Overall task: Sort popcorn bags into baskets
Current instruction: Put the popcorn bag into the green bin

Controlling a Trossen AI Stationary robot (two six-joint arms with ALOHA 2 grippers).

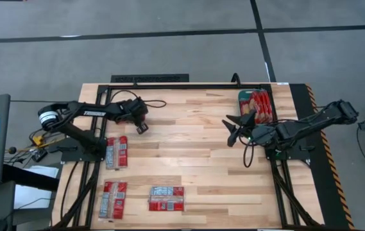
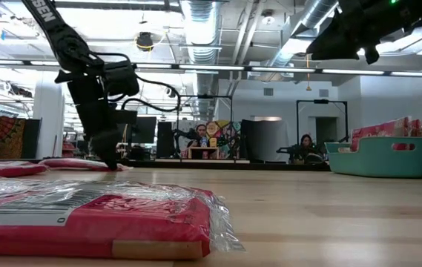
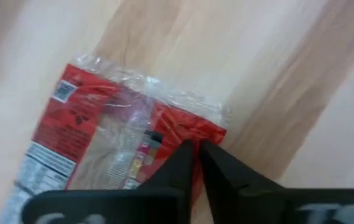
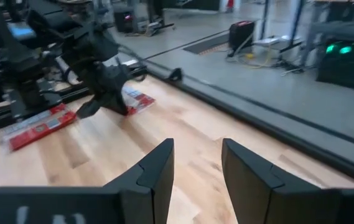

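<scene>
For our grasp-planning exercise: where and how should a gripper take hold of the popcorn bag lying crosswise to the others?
Probably at a short end, where loose film sticks out, coming straight down. The crosswise popcorn bag lies flat on the table, so its broad face offers the jaws nothing.

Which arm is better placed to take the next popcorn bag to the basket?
Probably the left: its gripper is shut on a popcorn bag. The right gripper is open, holding nothing, near the basket.

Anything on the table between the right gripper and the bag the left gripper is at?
Nothing: the high view shows bare wood between the right gripper and that popcorn bag under the left gripper.
</scene>
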